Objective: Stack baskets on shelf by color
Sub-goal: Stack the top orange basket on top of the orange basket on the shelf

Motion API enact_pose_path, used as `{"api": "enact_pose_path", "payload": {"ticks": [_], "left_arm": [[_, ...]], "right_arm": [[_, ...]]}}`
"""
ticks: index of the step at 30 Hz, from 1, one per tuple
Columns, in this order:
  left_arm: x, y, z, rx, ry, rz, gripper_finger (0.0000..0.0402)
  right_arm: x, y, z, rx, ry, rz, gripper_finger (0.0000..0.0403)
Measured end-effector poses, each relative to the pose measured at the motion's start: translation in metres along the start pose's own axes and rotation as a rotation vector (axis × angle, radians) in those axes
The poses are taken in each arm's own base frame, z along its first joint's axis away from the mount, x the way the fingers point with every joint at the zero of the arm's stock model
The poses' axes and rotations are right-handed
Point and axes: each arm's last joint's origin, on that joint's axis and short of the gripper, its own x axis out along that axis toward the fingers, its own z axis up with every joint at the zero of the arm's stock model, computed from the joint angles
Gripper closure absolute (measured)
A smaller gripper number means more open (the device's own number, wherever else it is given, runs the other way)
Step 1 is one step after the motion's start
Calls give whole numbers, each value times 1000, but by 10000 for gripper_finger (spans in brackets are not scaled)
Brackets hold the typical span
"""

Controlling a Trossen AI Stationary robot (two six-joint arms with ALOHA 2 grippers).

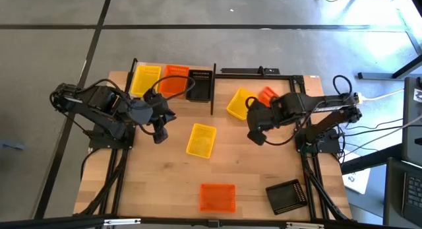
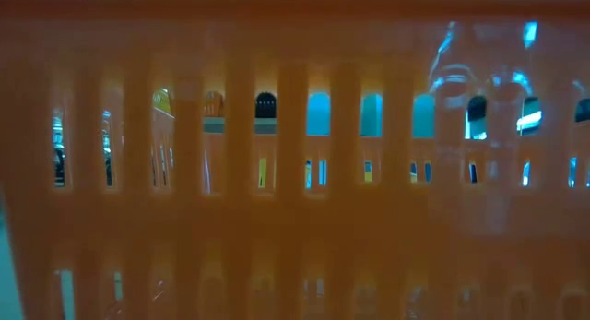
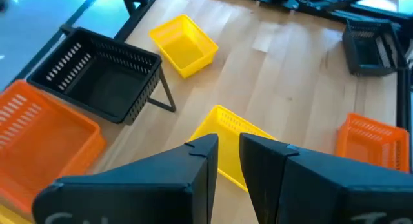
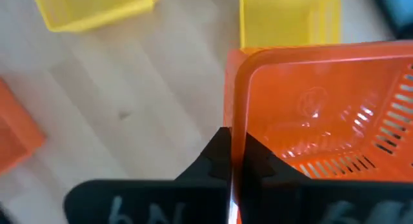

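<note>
The desk (image 1: 158, 189) carried the shelf (image 1: 212, 90) at its far edge, with a yellow basket (image 1: 144, 78), an orange basket (image 1: 173, 80) and a black basket (image 1: 200, 85) side by side in it. Loose on the wood lay a yellow basket near the middle (image 1: 201, 140), another yellow one (image 1: 240, 102) by the right arm, an orange one at the near edge (image 1: 217, 196) and a black one at the near right corner (image 1: 286, 196). The right gripper (image 4: 230, 161) pinched the rim of an orange basket (image 4: 322, 111). The left gripper (image 3: 229, 146), fingers slightly parted and empty, hung beside the shelf. An orange basket wall (image 2: 295, 154) blocked the low camera.
</note>
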Motion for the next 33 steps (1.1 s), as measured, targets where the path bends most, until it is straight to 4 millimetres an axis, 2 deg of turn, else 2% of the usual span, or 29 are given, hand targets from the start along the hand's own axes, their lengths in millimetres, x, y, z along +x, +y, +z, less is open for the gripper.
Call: {"api": "enact_pose_path", "payload": {"ticks": [3,8,15,22,27,33], "left_arm": [[0,0,0,42,-1,-1,347],[0,0,0,39,-4,5,347],[0,1,1,37,-23,41,347],[0,1,1,81,-24,46,347],[0,2,4,327,-43,63,347],[0,-1,19,618,-175,115,347]], "right_arm": [[-8,4,16,-124,-81,-39,403],[-14,6,52,-217,-164,-73,403],[-6,10,87,-382,-200,-146,403],[-7,15,100,-602,-264,-213,403],[-8,18,101,-831,-267,-282,403],[-10,23,96,-1117,-233,-313,403]]}}
